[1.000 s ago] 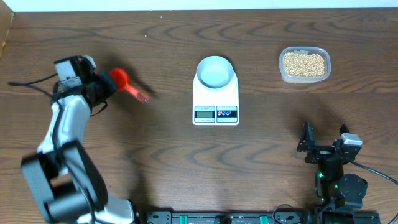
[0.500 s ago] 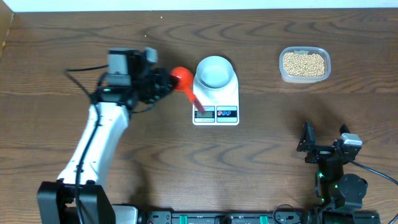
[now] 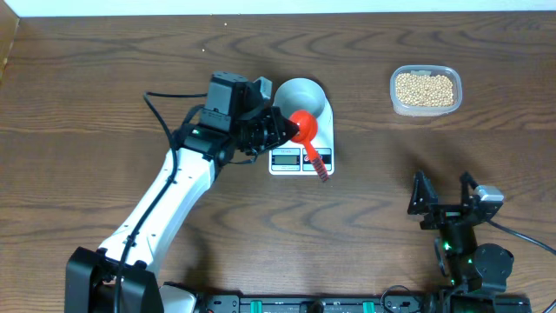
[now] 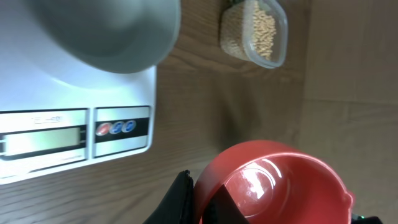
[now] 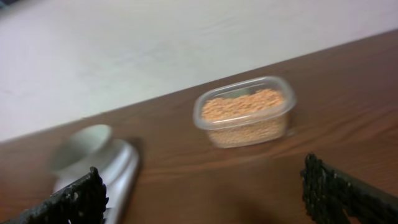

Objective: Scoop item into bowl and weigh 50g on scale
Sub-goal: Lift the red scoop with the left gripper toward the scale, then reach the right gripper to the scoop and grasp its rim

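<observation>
My left gripper is shut on the rim of a red scoop, which hangs over the white scale with its handle pointing toward the table's front. In the left wrist view the scoop is empty and shiny inside, with my black fingers pinching its edge. The pale bowl sits empty on the scale's far end. Tan beans fill a clear tub at the back right. My right gripper stands open near the front right, holding nothing, and looks toward the beans.
The scale's display and red and blue buttons face the front edge. Bare wooden table lies between the scale and the clear tub. The bowl and scale show blurred at the left of the right wrist view.
My left arm has swung right from the table's far left, carrying the red scoop to above the scale. The right arm shifted slightly left, still open.
</observation>
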`<state>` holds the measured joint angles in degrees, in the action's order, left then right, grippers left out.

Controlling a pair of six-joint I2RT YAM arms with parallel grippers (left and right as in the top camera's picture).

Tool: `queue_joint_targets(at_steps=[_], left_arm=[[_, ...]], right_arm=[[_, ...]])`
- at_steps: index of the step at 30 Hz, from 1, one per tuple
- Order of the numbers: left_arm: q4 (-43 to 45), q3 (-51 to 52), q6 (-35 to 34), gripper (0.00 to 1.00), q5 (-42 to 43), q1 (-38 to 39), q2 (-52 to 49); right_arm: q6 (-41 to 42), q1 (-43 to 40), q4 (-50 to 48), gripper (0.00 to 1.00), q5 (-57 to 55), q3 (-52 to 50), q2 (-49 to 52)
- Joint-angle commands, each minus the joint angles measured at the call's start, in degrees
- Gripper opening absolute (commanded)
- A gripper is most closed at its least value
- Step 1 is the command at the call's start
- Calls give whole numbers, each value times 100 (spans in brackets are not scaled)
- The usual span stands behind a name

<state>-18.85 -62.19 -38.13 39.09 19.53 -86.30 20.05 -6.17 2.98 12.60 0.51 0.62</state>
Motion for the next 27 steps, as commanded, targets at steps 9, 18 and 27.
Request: queue_joint_targets(at_steps=[9,18,27], left_arm=[[514,-66,-1217,7,-1108,284,37],[719,-66,-1502,7,-2052,284,37],[717,-66,-2470,7,-2378,498,35]], right_arm=[[1423,26,-791,99,2306,136,4],[1462,24,-708,99,3095,1526,1779],[1440,136,-708,99,4758,3335,4774]])
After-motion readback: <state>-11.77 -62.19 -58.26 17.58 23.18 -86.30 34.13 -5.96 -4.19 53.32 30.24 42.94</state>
